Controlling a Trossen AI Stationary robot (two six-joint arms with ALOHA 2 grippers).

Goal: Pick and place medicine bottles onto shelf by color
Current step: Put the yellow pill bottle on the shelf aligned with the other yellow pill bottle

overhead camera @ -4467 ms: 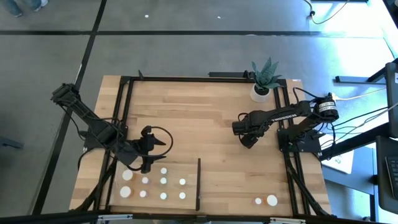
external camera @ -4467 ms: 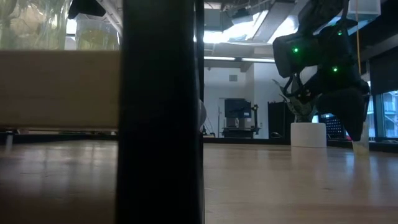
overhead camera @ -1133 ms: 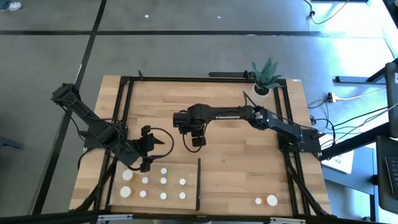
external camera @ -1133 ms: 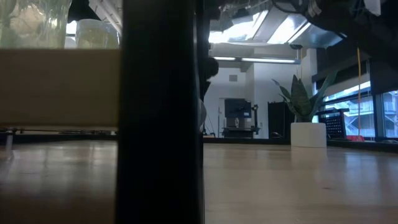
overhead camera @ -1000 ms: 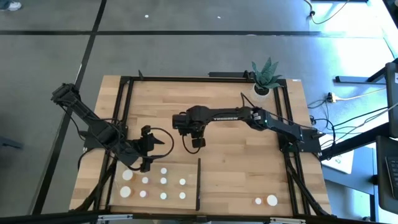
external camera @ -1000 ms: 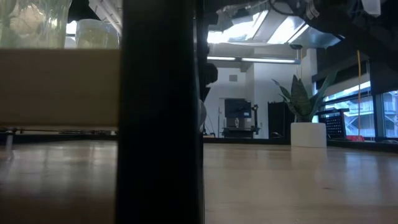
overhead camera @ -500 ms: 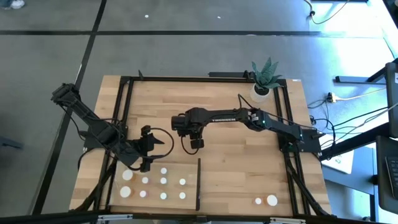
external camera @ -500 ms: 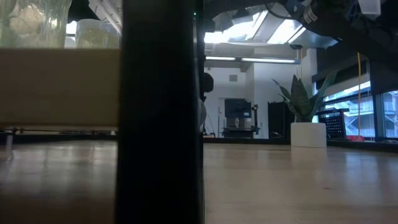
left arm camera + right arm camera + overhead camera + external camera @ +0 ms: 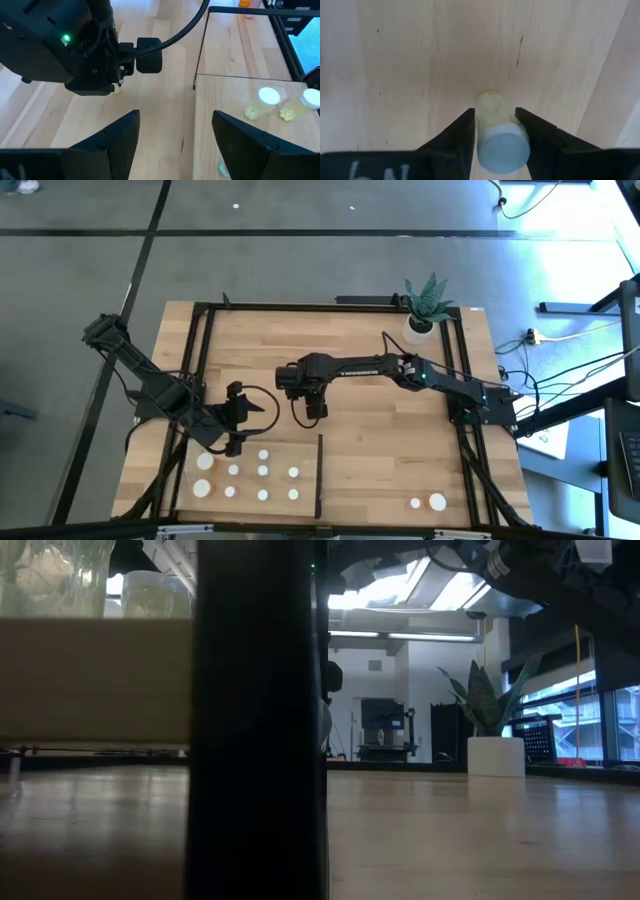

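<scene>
**Most bottles shelved, one between the right fingers, two waiting**

Your right gripper (image 9: 316, 409) reaches over the middle of the table (image 9: 380, 450), just up from the shelf's black strip (image 9: 319, 475). Its wrist view shows a pale yellow-green bottle (image 9: 496, 130) with a white cap lying between the two fingers, which flank it closely on both sides; you cannot tell whether they press on it or have just let go.

Your left gripper (image 9: 236, 442) waits at the shelf's (image 9: 280, 485) 11 o'clock corner, fingers spread apart and empty.

About nine white caps already stand on the shelf in loose rows. From overhead their body colours do not show, so you cannot confirm the sorting there; the left wrist view shows two greenish ones (image 9: 280, 102) side by side.

Two more bottles (image 9: 427, 502) sit at the table's 5 o'clock corner, well apart from the shelf. By this reckoning you have the bottle in hand and those two left.
</scene>
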